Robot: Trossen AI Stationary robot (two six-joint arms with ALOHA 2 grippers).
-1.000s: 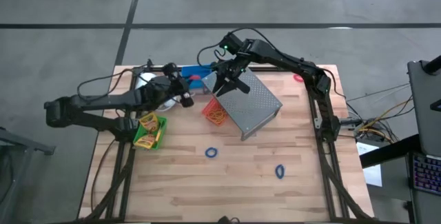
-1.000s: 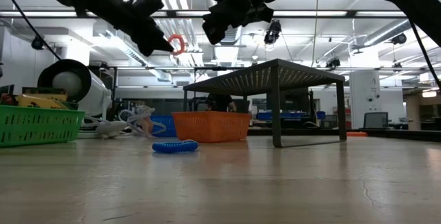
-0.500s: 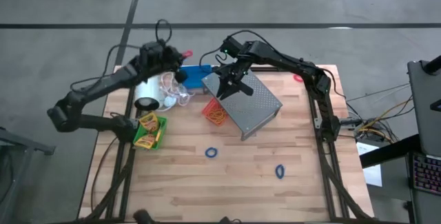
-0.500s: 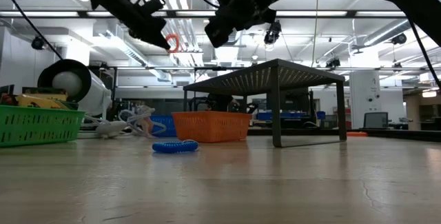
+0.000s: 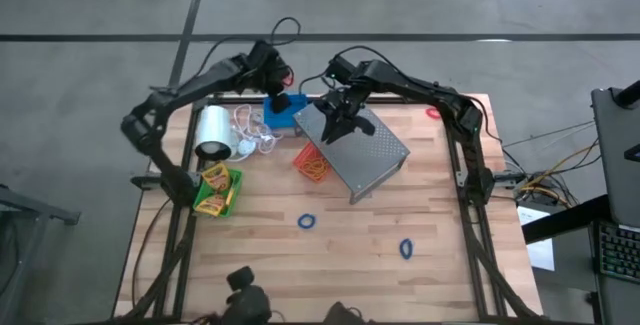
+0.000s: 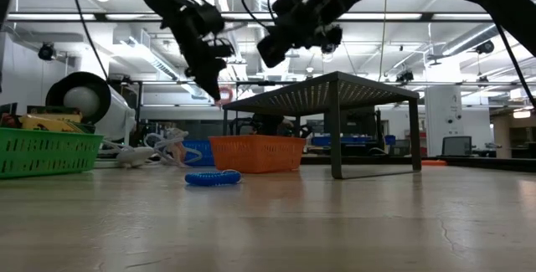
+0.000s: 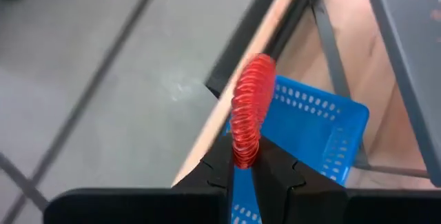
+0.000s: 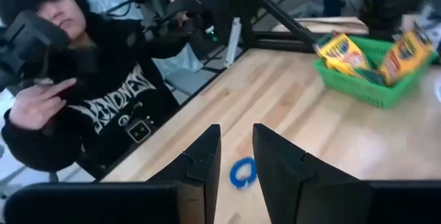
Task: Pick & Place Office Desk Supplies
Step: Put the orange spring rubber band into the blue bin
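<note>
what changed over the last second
The left gripper, still pinching the red ring band, swung from beside the white lamp across to the table's far edge, over the blue bin. The right gripper stayed above the grey rack, fingers narrowing, holding nothing. Bins, blue bands and crayon boxes did not move.

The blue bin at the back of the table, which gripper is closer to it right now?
Left. The left gripper, holding a red ring band, hangs above the blue bin at the table's back edge. The right gripper hovers farther off, above the grey rack.
</note>
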